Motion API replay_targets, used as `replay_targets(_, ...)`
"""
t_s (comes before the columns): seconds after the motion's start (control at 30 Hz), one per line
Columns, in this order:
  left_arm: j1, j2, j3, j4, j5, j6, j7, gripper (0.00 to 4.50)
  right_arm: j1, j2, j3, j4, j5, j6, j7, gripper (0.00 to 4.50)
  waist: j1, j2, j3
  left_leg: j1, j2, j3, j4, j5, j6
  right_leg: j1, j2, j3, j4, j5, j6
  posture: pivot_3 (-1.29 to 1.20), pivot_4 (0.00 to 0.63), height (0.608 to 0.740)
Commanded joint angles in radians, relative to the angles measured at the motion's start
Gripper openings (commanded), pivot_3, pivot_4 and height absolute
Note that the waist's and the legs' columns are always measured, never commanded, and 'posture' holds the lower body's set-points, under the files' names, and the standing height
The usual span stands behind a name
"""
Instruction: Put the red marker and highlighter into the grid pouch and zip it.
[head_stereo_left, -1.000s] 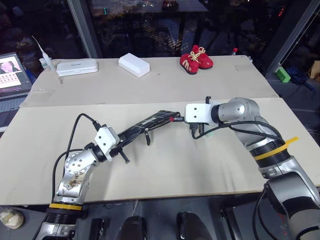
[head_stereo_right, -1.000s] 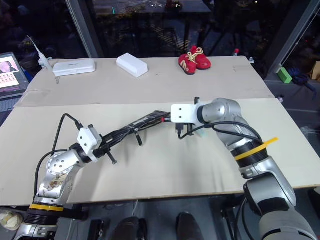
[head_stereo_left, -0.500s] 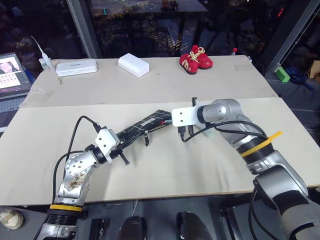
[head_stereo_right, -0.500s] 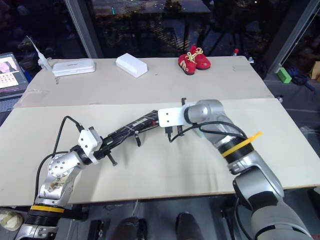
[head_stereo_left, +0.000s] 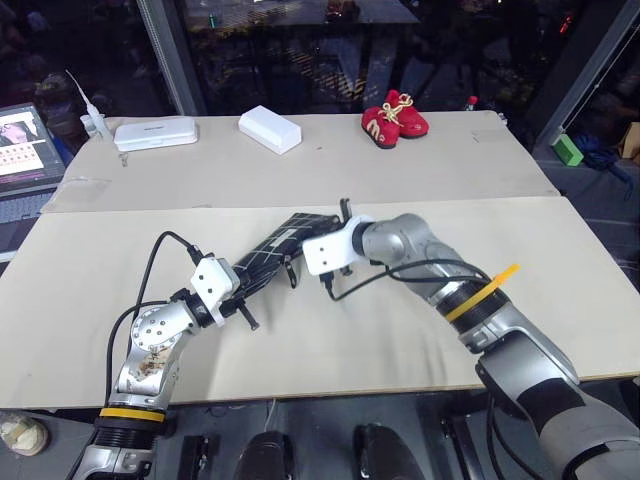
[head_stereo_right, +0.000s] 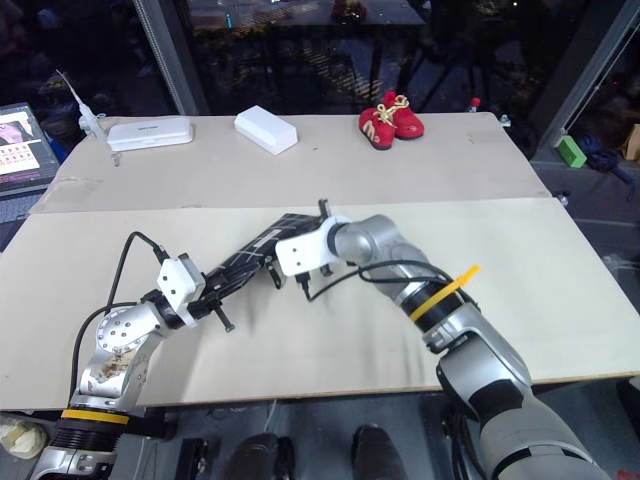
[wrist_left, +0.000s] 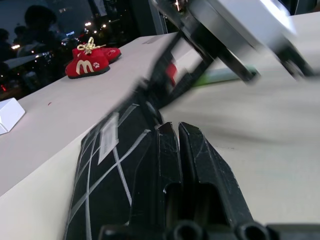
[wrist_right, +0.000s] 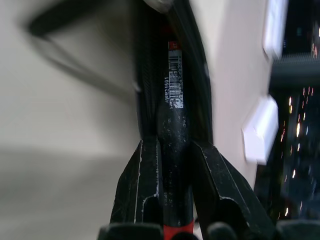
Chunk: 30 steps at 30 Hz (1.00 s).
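The grid pouch (head_stereo_left: 272, 253), black with thin white lines, hangs above the table, and my left gripper (wrist_left: 177, 129) is shut on its near end. My right gripper (wrist_right: 173, 146) is at the pouch's far, open end, shut on the red marker (wrist_right: 174, 120). The marker's front runs into the opening between the pouch's edges. A pale green highlighter (wrist_left: 220, 75) lies on the table just beyond the right gripper. In the head views my right gripper (head_stereo_left: 308, 243) overlaps the pouch's far end.
Red baby shoes (head_stereo_left: 393, 114) sit at the back of the table, with a white box (head_stereo_left: 270, 129) and a longer white box (head_stereo_left: 154, 133) to their left. A laptop (head_stereo_left: 20, 145) stands at the far left edge. A green block (head_stereo_left: 566, 148) lies off the table, right.
My right gripper has moved left and a little down with the marker, rolling its wrist, and now sits at the pouch's open end. The left gripper has stayed put, but the pouch's far end has shifted left.
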Motion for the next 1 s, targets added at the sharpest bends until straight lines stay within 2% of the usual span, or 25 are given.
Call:
replay_targets(0.03, -0.005, 0.003, 0.012, -0.043, -0.008, -0.003, 0.003, 0.00, -0.012, -0.009, 0.003, 0.019, -0.035, -0.079, -0.071, 0.43, 0.000, 0.000, 0.000, 0.000, 0.000, 0.000, 0.000, 0.000, 0.000, 0.000, 0.000, 0.000, 0.000, 0.000, 0.000, 0.00, 0.150, 0.740)
replay_targets(0.27, -0.012, -0.002, 0.011, -0.043, -0.014, 0.000, 0.002, 0.00, -0.032, 0.000, -0.003, 0.108, -0.065, -0.245, -0.231, 0.43, -0.004, 0.000, 0.000, 0.000, 0.001, 0.000, 0.000, 0.000, 0.000, 0.000, 0.001, 0.000, 0.000, 0.000, 0.000, 0.00, 0.150, 0.740)
replay_targets(0.43, -0.014, -0.002, 0.008, -0.040, -0.017, -0.001, -0.003, 0.00, 0.001, 0.008, -0.034, 0.108, 0.038, -0.340, -0.187, 0.43, -0.004, 0.000, 0.000, 0.000, 0.001, 0.000, 0.000, 0.000, 0.000, 0.000, 0.001, 0.000, 0.000, 0.000, 0.000, 0.00, 0.150, 0.740)
replay_targets(0.63, -0.021, -0.003, 0.005, -0.036, -0.017, -0.001, -0.007, 0.00, -0.004, 0.022, -0.083, 0.134, 0.106, -0.299, -0.148, 0.43, -0.003, 0.000, 0.000, 0.001, 0.001, 0.000, 0.000, 0.000, 0.000, 0.000, 0.000, 0.000, 0.000, 0.000, 0.000, 0.00, 0.150, 0.740)
replay_targets(0.67, -0.023, -0.003, 0.004, -0.036, -0.016, -0.002, -0.008, 0.00, -0.002, 0.020, -0.095, 0.130, 0.136, -0.290, -0.119, 1.44, -0.003, 0.000, 0.000, 0.001, 0.001, 0.000, 0.000, 0.000, 0.000, 0.000, 0.000, 0.000, 0.000, 0.000, 0.000, 0.00, 0.150, 0.740)
replay_targets(0.8, -0.026, -0.002, 0.004, -0.032, -0.017, -0.002, -0.012, 0.00, -0.035, 0.004, -0.153, 0.148, 0.176, -0.259, -0.107, 2.71, -0.003, 0.000, 0.000, 0.001, 0.001, 0.000, 0.000, 0.000, 0.000, 0.001, 0.000, 0.000, 0.000, 0.000, 0.000, 0.00, 0.150, 0.740)
replay_targets(0.9, -0.025, -0.003, 0.001, -0.034, -0.016, -0.002, -0.014, 0.00, -0.053, -0.033, -0.233, 0.138, 0.289, -0.247, -0.033, 2.71, -0.002, 0.000, 0.000, 0.001, 0.001, 0.000, 0.000, 0.000, 0.000, 0.001, 0.000, 0.000, 0.000, 0.000, 0.000, 0.00, 0.150, 0.740)
replay_targets(1.0, -0.020, -0.005, -0.001, -0.041, -0.014, -0.001, -0.012, 0.00, 0.000, -0.085, -0.325, 0.008, 0.529, -0.145, 0.169, 2.71, 0.003, 0.000, 0.000, 0.001, 0.001, -0.001, 0.000, 0.000, 0.000, 0.001, 0.000, 0.000, -0.001, 0.000, 0.000, 0.00, 0.150, 0.740)
